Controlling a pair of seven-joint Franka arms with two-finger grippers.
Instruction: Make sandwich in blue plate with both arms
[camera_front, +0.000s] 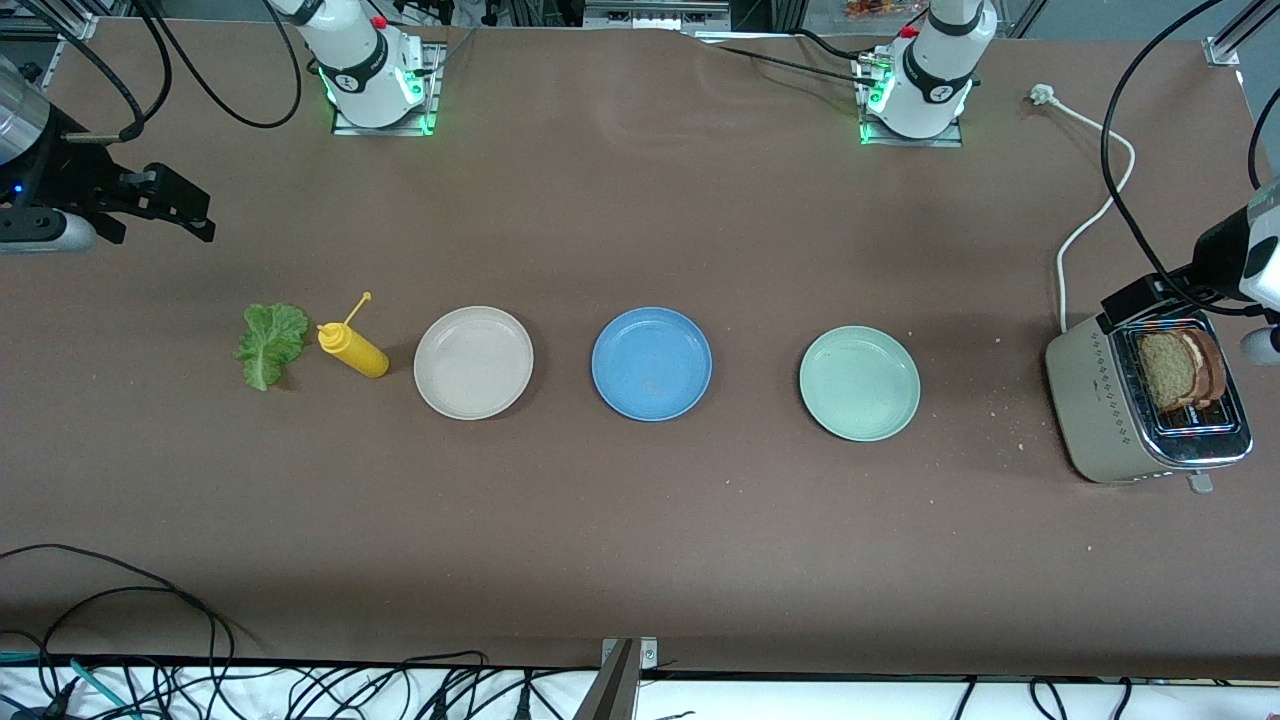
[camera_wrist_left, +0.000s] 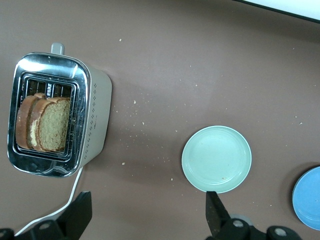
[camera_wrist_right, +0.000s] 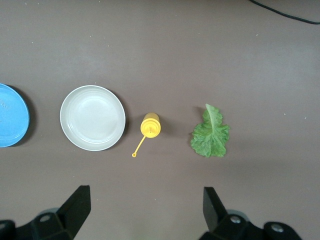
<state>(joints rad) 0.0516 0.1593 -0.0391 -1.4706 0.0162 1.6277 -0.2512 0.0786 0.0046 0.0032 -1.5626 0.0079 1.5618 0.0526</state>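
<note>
Brown table bears three plates, toaster, bottle, lettuce.

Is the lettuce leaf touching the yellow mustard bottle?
Apart. The right wrist view shows bare table between the lettuce leaf and the yellow mustard bottle.

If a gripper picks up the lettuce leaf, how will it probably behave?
The lettuce looks thin and ruffled, so it will probably flop and droop from the fingers. It lies flat on the table, so a pinch may slide over it or tear its edge. It is likely very light.
</note>
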